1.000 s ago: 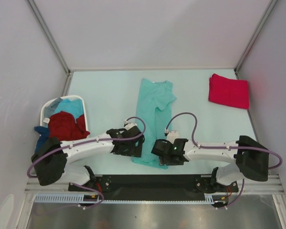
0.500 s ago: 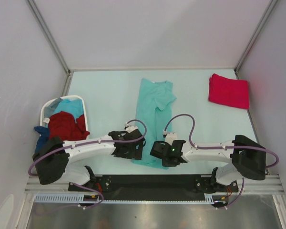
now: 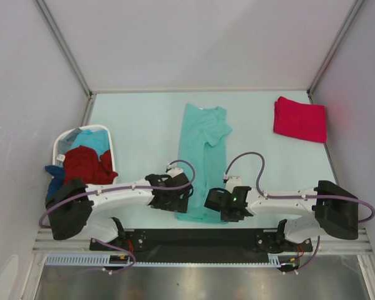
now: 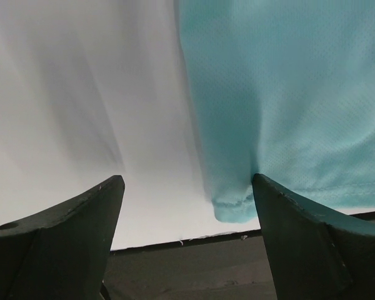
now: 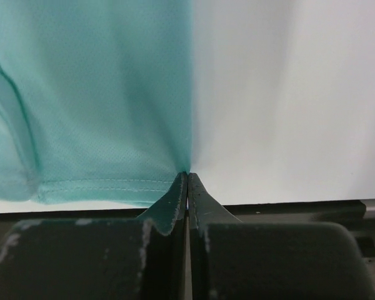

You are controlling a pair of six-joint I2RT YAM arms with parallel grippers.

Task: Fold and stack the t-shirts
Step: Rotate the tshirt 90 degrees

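A light teal t-shirt (image 3: 200,144) lies folded lengthwise into a long strip in the middle of the table, collar far, hem near. My right gripper (image 3: 215,205) is shut on the hem's right corner; in the right wrist view the cloth (image 5: 94,94) gathers into the closed fingertips (image 5: 187,175). My left gripper (image 3: 176,199) stands open at the hem's left corner. In the left wrist view that corner (image 4: 234,206) sits just inside the right finger (image 4: 300,231), with bare table across the rest of the gap (image 4: 187,181). A bright pinkish-red t-shirt (image 3: 300,119) lies folded at the far right.
A white laundry basket (image 3: 62,145) stands at the left edge, holding a dark red shirt (image 3: 86,164) and a light blue one (image 3: 90,140); a blue shirt (image 3: 53,172) hangs over its side. A black strip (image 3: 187,239) runs along the near edge below the hem.
My right gripper has shut on the teal shirt's hem corner and shifted slightly nearer and to the right. The left gripper has crept closer to the left corner, still open.
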